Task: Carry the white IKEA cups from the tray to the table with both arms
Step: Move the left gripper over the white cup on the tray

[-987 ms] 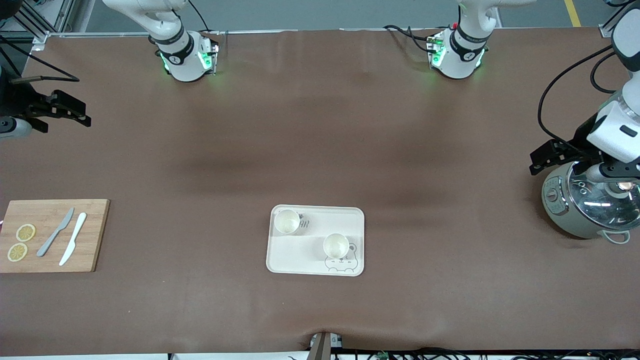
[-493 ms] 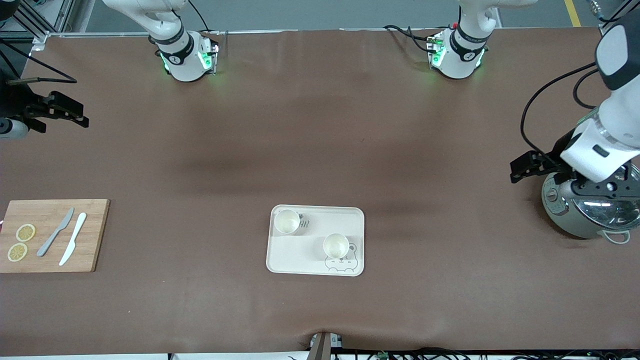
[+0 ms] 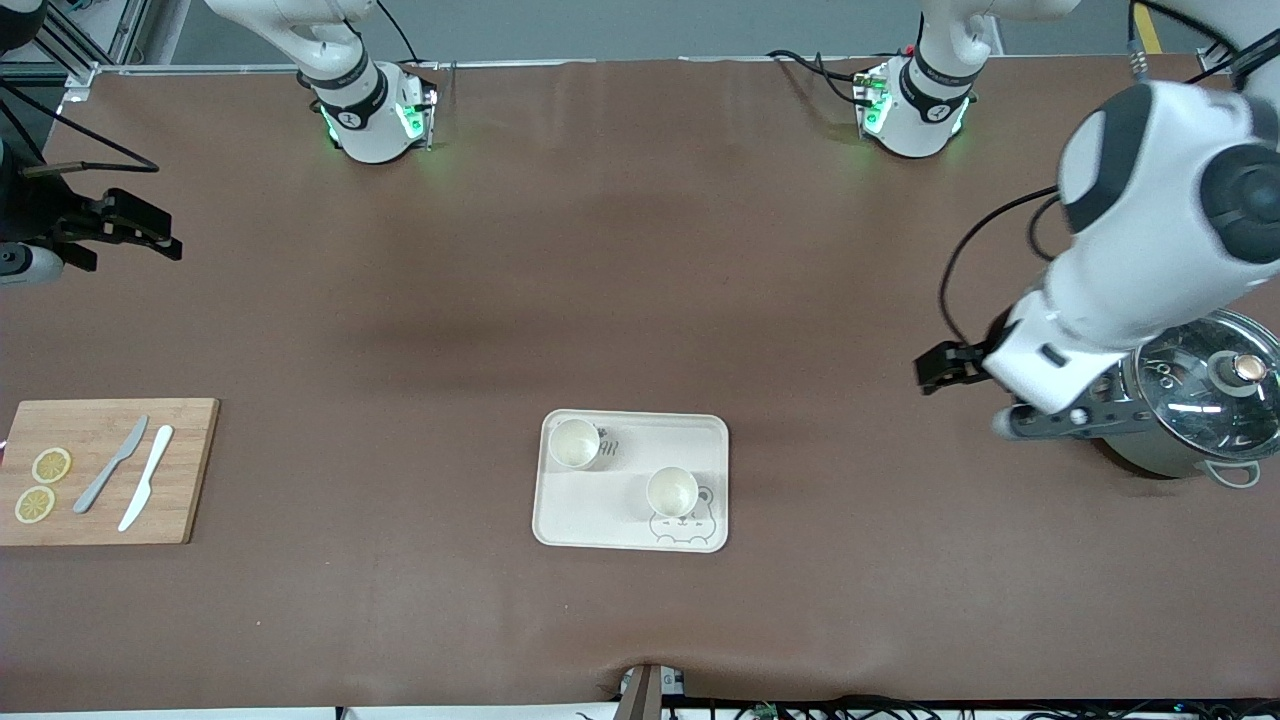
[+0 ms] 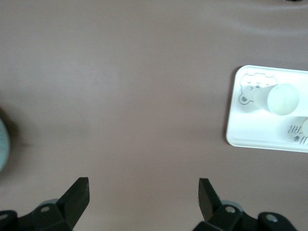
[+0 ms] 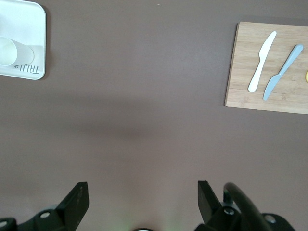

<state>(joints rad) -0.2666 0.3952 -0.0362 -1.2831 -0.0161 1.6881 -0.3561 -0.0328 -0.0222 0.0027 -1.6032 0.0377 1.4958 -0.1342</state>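
Two small white cups stand upright on a cream tray [image 3: 632, 520] in the table's middle. One cup [image 3: 574, 443] is by the tray's corner toward the right arm's end. The other cup [image 3: 672, 491] stands by the bear print, nearer the front camera. My left gripper [image 3: 935, 368] is open and empty above bare table between the tray and a pot. Its wrist view [image 4: 143, 190] shows the bear cup [image 4: 276, 97] and the tray [image 4: 233, 120]. My right gripper [image 3: 160, 235] is open and empty [image 5: 143, 190], far from the tray; its view shows one cup [image 5: 12, 50].
A grey pot with a glass lid [image 3: 1195, 410] stands at the left arm's end, partly under that arm. A wooden board [image 3: 105, 470] with two knives and lemon slices lies at the right arm's end, also shown in the right wrist view [image 5: 269, 67].
My left arm has swung off the pot toward the table's middle, uncovering the lid. The right gripper has barely moved. Cups and tray are unmoved.
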